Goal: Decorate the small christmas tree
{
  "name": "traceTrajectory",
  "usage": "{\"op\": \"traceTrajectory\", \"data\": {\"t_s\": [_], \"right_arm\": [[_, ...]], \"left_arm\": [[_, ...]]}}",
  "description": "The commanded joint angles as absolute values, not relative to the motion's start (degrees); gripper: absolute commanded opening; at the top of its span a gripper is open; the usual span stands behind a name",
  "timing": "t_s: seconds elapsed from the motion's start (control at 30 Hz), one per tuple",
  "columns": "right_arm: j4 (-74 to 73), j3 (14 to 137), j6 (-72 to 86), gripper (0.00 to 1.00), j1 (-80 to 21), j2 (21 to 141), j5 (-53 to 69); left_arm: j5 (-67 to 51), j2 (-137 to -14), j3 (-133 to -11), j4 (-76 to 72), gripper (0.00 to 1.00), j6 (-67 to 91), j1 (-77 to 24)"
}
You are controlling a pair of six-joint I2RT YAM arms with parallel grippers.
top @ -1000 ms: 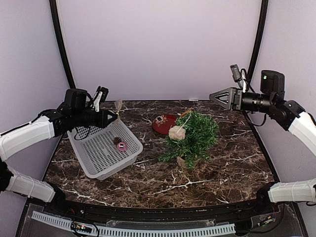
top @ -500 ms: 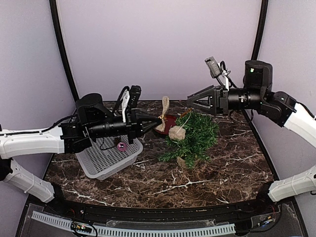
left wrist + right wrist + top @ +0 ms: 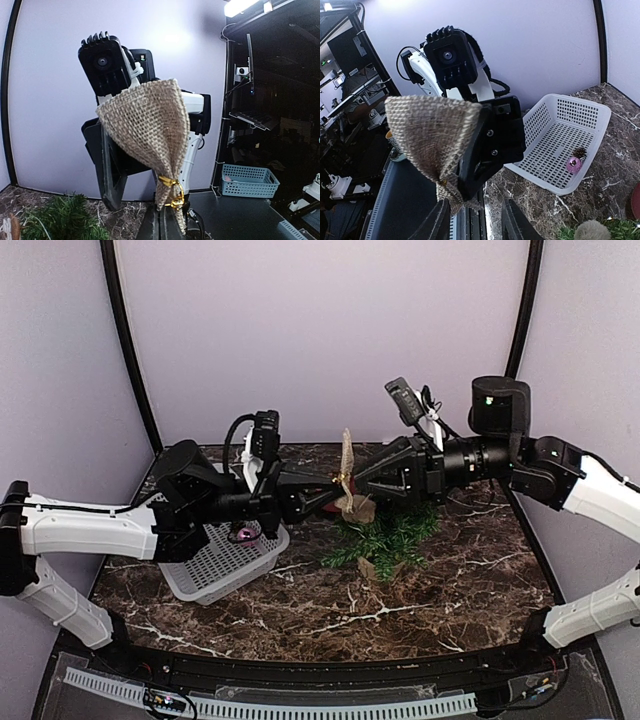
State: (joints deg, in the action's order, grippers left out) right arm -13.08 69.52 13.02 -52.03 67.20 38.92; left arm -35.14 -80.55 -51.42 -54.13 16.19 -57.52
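Observation:
A burlap bow [image 3: 347,458] tied with gold wire hangs in the air above the small christmas tree [image 3: 395,530]. My left gripper [image 3: 335,483] is shut on the bow's knot; in the left wrist view the bow [image 3: 147,130] stands up from the gripper [image 3: 167,222]. My right gripper [image 3: 360,486] faces it from the right. In the right wrist view its jaws [image 3: 472,225] stand partly open on either side of the bow's [image 3: 432,135] lower tail and the left gripper's tip. A beige ball [image 3: 360,507] sits on the tree.
A white basket [image 3: 205,565] stands at the left, holding a pink bauble [image 3: 246,534] and a pine cone [image 3: 579,152]. Both arms cross above the middle of the marble table [image 3: 450,590]. Purple walls enclose the back and sides.
Both arms have swung inward from the sides and met over the tree. The left carried the bow along; the right gripper's jaws have narrowed around the bow's lower end.

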Motion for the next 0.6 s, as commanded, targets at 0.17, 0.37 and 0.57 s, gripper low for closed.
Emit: {"op": "traceTrajectory", "data": {"t_s": [0.17, 0.37, 0.57], "right_arm": [[-10.55, 72.22, 10.48, 0.32, -54.07, 67.30, 39.05], [-11.98, 72.66, 9.01, 0.29, -54.90, 67.27, 40.27], [-11.42, 71.85, 8.75, 0.33, -55.02, 65.90, 39.86]], "left_arm": [[-38.95, -82.72, -54.07, -58.23, 0.00, 18.57, -58.45], [-38.92, -83.55, -54.33, -58.74, 0.00, 19.17, -58.45], [-39.27, -84.01, -54.43, -58.96, 0.00, 20.13, -58.45]]}}
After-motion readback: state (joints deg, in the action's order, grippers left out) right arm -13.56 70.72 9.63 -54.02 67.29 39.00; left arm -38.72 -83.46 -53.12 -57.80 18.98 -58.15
